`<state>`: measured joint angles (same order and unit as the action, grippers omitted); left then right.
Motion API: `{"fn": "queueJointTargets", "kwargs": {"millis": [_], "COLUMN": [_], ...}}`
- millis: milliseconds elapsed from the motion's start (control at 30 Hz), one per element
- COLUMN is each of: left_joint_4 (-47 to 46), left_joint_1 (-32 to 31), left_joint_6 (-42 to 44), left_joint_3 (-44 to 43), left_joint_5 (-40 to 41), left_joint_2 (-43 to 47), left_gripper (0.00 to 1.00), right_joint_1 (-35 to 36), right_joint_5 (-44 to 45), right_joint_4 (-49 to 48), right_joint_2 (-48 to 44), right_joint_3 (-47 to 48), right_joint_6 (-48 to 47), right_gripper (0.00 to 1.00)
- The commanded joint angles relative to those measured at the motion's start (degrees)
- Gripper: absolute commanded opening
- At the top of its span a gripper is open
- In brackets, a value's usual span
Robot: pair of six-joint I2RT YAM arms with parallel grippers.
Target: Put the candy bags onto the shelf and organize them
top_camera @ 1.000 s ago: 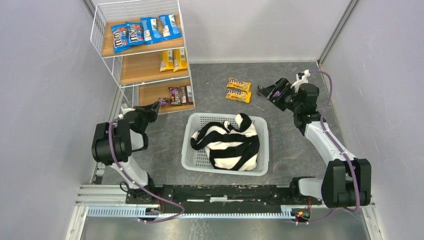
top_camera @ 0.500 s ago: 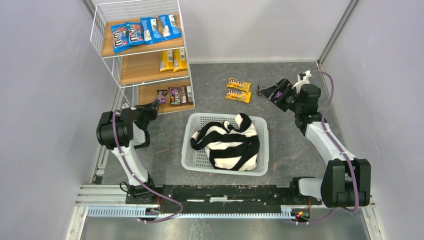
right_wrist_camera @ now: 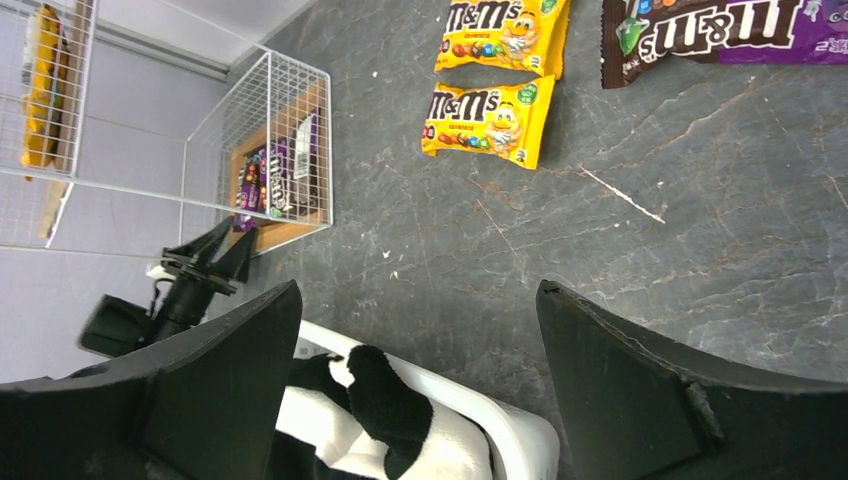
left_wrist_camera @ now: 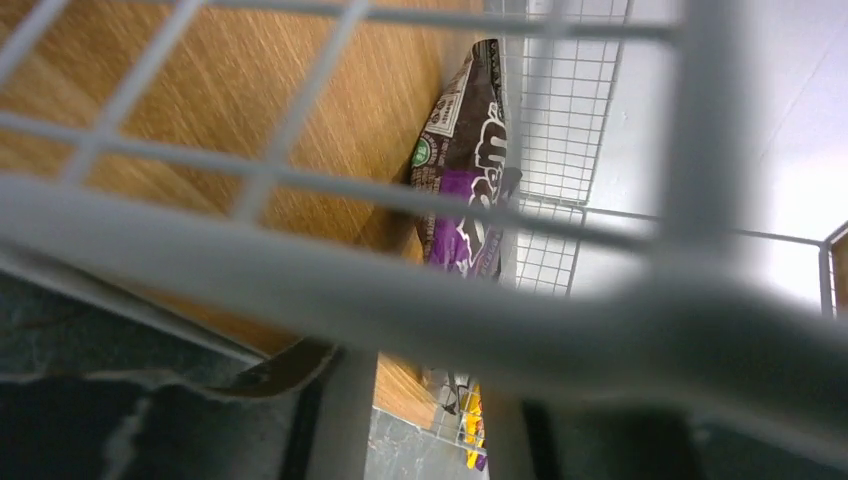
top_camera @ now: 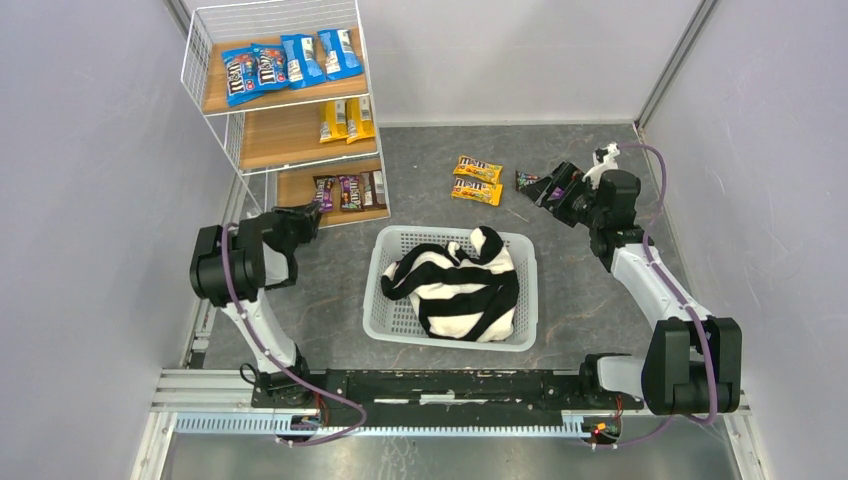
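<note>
The shelf (top_camera: pixel 225 140) stands at the back left. Its top board holds several blue candy bags (top_camera: pixel 280 62), its middle board two yellow ones (top_camera: pixel 347 120), and its bottom board three purple-brown ones (top_camera: pixel 347 190). My left gripper (top_camera: pixel 303 213) sits just outside the bottom tier, open and holding nothing. The left wrist view looks through blurred wire (left_wrist_camera: pixel 400 330) at a purple-brown bag (left_wrist_camera: pixel 465 170) lying on the board. On the floor lie two yellow bags (top_camera: pixel 477 180) and one purple-brown bag (right_wrist_camera: pixel 720 30). My right gripper (right_wrist_camera: pixel 418 290) hangs open and empty above the floor beside them.
A white lattice basket (top_camera: pixel 527 300) with a black-and-white striped cloth (top_camera: pixel 455 285) stands mid-floor between the arms. Grey walls close in both sides and the back. The shelf's wire side is very close to the left wrist camera.
The left gripper carried a purple-brown bag into the bottom tier, let it go beside the other two and drew back a little. The right gripper edged slightly toward the floor bags.
</note>
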<state>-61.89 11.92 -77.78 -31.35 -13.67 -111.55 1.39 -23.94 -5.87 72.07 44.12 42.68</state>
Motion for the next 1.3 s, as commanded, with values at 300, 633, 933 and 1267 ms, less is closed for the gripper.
{"fn": "queueJointTargets", "kwargs": {"millis": [300,633,933,1267], "left_joint_4": [43.5,49.8,61.5,67.2], "left_joint_1": [0.2,-1.6,-17.6,-18.7], "left_joint_6": [12.7,18.1,30.2,33.0], "left_joint_3": [-4.9,4.2,4.7,-1.3], "left_joint_5": [5.4,-3.6,-0.3,-9.6], "left_joint_2": [20.9,40.8,60.1,66.5], "left_gripper": [0.61,0.63,0.78,0.77], "right_joint_1": [-0.3,-3.9,-8.4,-11.4], "right_joint_5": [4.4,5.9,6.5,3.2], "right_joint_4": [1.7,2.2,1.2,-0.7], "right_joint_2": [-0.1,15.2,32.6,44.2], "right_joint_3": [-1.9,6.9,19.2,29.2], "right_joint_6": [-5.8,-11.1,-9.6,-8.9], "right_gripper": [0.95,0.97,0.98,0.92]}}
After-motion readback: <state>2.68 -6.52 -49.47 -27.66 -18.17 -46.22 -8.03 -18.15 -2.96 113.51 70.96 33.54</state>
